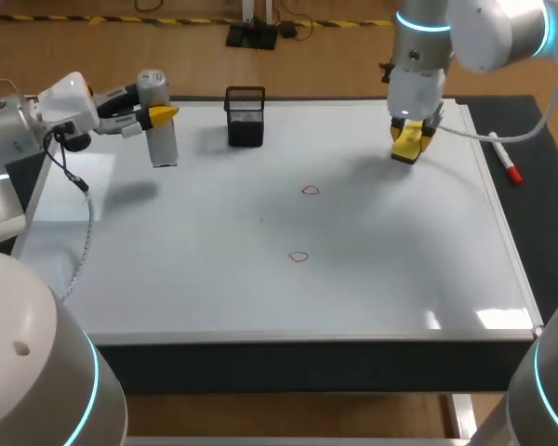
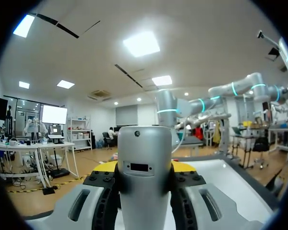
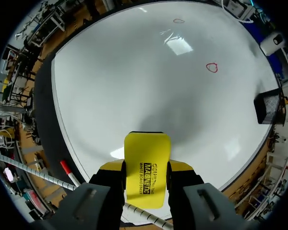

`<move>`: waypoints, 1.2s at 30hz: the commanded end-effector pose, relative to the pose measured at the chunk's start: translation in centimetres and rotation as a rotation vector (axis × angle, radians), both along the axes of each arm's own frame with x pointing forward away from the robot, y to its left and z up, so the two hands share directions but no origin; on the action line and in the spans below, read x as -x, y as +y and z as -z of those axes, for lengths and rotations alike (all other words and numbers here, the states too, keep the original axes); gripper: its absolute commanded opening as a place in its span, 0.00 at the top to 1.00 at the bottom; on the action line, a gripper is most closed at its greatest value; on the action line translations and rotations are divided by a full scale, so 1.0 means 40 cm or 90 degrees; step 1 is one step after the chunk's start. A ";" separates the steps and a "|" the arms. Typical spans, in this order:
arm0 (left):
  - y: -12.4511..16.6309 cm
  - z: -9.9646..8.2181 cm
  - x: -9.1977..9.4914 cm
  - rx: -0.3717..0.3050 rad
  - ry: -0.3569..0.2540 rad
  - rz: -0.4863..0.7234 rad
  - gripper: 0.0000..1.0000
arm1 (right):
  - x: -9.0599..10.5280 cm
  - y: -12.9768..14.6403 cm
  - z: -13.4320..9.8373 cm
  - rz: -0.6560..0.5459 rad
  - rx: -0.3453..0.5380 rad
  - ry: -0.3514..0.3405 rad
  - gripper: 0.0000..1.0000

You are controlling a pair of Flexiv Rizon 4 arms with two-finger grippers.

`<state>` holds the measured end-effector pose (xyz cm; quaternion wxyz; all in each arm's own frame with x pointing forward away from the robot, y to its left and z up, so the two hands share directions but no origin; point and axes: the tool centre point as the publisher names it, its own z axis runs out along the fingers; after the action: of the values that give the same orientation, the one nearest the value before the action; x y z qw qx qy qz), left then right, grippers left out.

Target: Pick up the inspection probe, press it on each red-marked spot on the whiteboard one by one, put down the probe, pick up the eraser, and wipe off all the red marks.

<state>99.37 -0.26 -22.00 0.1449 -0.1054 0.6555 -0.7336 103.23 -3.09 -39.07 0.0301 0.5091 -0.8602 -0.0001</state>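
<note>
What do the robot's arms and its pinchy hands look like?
Both arms are smooth, round and silvery white, the left arm and the right arm, with glowing light-blue rings around their joints. The left gripper and right gripper each have dark fingers with bright yellow tips. A thin black cable hangs by the left wrist.

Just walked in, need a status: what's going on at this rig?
The left gripper is shut on the inspection probe, upright at the far left of the whiteboard. The right gripper is shut on the yellow eraser over the far right. Two red marks sit mid-board, not yet wiped.
</note>
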 end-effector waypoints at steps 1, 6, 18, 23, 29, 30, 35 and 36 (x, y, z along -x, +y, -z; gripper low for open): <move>0.001 -0.003 0.002 -0.001 0.000 -0.001 1.00 | 0.023 0.051 -0.001 -0.030 0.005 -0.005 1.00; 0.001 -0.003 0.002 -0.001 0.000 -0.001 1.00 | 0.061 0.138 -0.001 -0.098 0.012 -0.005 1.00; 0.001 -0.003 0.002 -0.001 0.000 -0.001 1.00 | 0.158 0.361 0.001 -0.250 0.013 -0.016 1.00; 0.001 -0.003 0.002 -0.001 0.000 -0.001 1.00 | 0.185 0.431 0.008 -0.298 0.004 -0.015 1.00; 0.001 -0.003 0.002 -0.001 0.000 -0.001 1.00 | 0.211 0.508 0.015 -0.335 -0.002 -0.020 1.00; 0.001 -0.003 0.002 -0.001 0.000 -0.001 1.00 | 0.215 0.518 0.017 -0.336 -0.001 -0.019 1.00; 0.001 -0.003 0.002 -0.001 0.000 -0.001 1.00 | 0.221 0.559 0.035 -0.351 -0.017 -0.012 1.00; 0.001 -0.003 0.002 -0.001 0.000 -0.001 1.00 | 0.222 0.566 0.038 -0.351 -0.016 -0.012 1.00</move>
<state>99.37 -0.26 -21.99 0.1449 -0.1054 0.6555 -0.7336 93.90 18.84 -39.93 0.0091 0.7250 -0.6887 -0.0006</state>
